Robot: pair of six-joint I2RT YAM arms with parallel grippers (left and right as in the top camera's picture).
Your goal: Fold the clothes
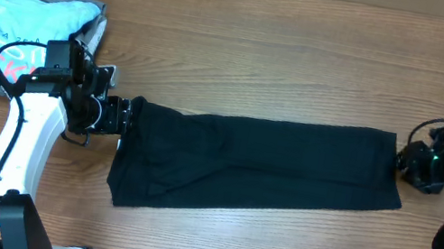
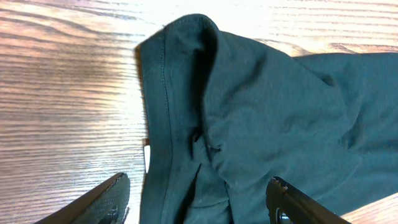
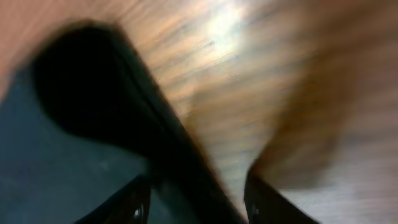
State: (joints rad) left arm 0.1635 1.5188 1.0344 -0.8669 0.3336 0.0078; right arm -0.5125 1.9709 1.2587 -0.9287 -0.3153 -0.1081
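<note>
Black T-shirt (image 1: 261, 163) lies as a strip across the tabletop (image 1: 264, 40) centre. Left end effector (image 1: 118, 115) is released, straddling the left hem. Right end effector (image 1: 412, 163) is half open, its wrist view blurred. Risk: a shallow pinch at either end would probably skew the fold.

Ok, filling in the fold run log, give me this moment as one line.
black T-shirt: long folded strip | left gripper: open, astride left end | right gripper: open, at right end, view blurred

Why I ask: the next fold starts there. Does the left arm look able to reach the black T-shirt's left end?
Probably yes: the left gripper sits at that end of the black T-shirt, jaws open astride its hem, nothing in between.
</note>
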